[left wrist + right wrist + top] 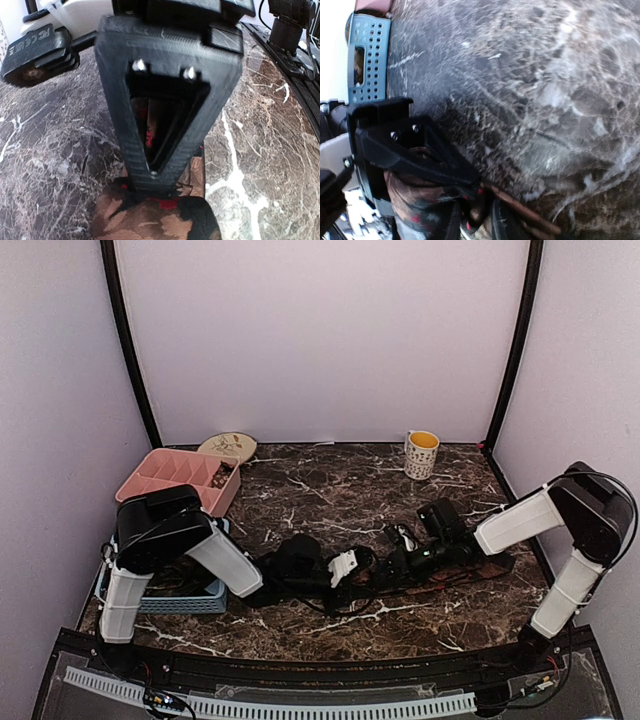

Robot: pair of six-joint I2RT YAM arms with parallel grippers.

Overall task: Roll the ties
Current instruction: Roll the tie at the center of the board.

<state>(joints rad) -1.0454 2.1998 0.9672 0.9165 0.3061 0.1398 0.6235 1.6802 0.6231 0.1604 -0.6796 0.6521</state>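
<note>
Tie (150, 220), reddish-brown with a leaf-like pattern and red flecks, lies bunched on the marble table (330, 490) at the near middle, where both arms meet. The left gripper (152, 175) has its fingers drawn to a narrow V, the tips together on the fabric, and more of the tie shows through the gap between them. The right gripper (472, 192) sits against the same bunch from the right. Only one of its fingers (420, 150) is clear, so I cannot tell whether it is spread or pinched. A thin strip of the tie runs off along the table to the right of it.

From above, the tie is nearly lost among the dark grippers and the black cables (330, 605) looped around them. A blue perforated basket (190, 602) stands at the near left, mostly covered by the left arm. Behind the basket is a pink divided tray (150, 475), with a plate (228, 446) half hidden behind it. A mug (421, 454) stands at the far right, well apart from the arms. The lower edge of the left wrist view cuts off the tie.
</note>
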